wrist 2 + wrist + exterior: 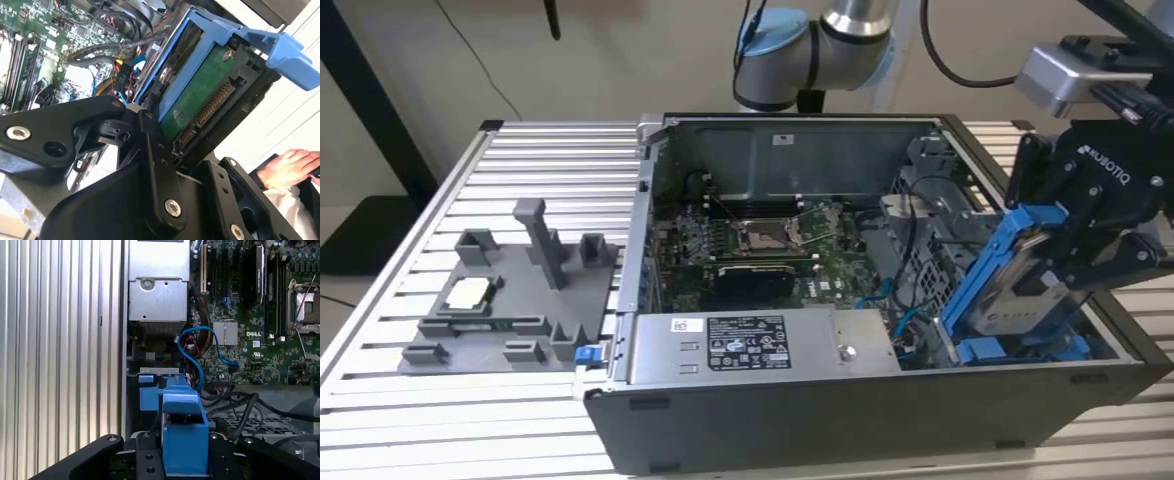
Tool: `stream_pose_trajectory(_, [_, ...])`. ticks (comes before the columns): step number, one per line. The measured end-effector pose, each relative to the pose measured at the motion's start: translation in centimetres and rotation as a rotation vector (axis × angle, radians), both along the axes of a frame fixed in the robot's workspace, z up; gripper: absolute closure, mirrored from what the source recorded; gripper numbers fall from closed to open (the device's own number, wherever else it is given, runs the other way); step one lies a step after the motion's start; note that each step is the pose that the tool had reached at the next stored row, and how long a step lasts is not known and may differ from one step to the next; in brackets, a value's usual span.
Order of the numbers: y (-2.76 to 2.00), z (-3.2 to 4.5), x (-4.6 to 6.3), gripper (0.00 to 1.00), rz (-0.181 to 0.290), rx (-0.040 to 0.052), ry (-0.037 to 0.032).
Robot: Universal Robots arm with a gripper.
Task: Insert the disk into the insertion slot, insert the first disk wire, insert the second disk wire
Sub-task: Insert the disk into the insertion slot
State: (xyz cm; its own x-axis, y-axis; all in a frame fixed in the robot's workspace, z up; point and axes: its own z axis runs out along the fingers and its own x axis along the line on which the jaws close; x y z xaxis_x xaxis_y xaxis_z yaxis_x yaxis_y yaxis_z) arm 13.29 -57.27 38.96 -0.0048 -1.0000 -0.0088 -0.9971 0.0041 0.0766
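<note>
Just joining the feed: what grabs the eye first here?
The bright blue-framed disk stands out, tilted and clamped in the hand over the open computer case, at the exterior view's right. Next comes the green circuit board inside that case.

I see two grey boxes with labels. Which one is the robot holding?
The disk, the one framed in blue plastic, clamped in the gripper at the exterior view's right. The power-supply box lies flat inside the case.
</note>
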Motion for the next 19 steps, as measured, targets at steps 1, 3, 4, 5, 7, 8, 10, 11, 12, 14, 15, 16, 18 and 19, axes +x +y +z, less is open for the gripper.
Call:
stream_pose_trajectory(1, [0.00, -0.19, 0.01, 0.67, 0.000, 0.0000, 0.0000])
stream_pose_trajectory(3, [0.00, -0.55, 0.01, 0.67, 0.000, 0.0001, 0.0000])
stream_pose_trajectory(4, [0.00, -0.73, 0.01, 0.67, 0.000, -0.0001, 0.0000])
stream_pose_trajectory(5, [0.00, -0.85, 0.01, 0.67, 0.000, -0.0002, 0.0000])
stream_pose_trajectory(7, [0.01, -0.96, 0.01, 0.67, 0.000, -0.0003, 0.0000])
stream_pose_trajectory(8, [0.01, -0.96, 0.01, 0.67, 0.000, -0.0004, 0.0000])
stream_pose_trajectory(10, [0.00, -0.98, 0.01, 0.67, 0.000, -0.0003, 0.0000])
stream_pose_trajectory(11, [0.00, -0.99, 0.01, 0.67, 0.000, -0.0001, 0.0000])
stream_pose_trajectory(12, [0.00, -0.99, 0.01, 0.67, 0.000, -0.0001, 0.0000])
stream_pose_trajectory(14, [0.00, -0.99, 0.01, 0.67, 0.000, -0.0001, 0.0000])
stream_pose_trajectory(15, [0.00, -1.00, 0.01, 0.67, 0.000, -0.0001, -0.0001])
stream_pose_trajectory(16, [0.00, -0.98, 0.01, 0.67, 0.000, -0.0002, 0.0000])
stream_pose_trajectory(18, [0.00, -0.89, 0.00, 0.59, 0.000, -0.0002, 0.0006])
stream_pose_trajectory(19, [0.00, -0.81, 0.00, 0.59, 0.000, -0.0004, 0.0009])
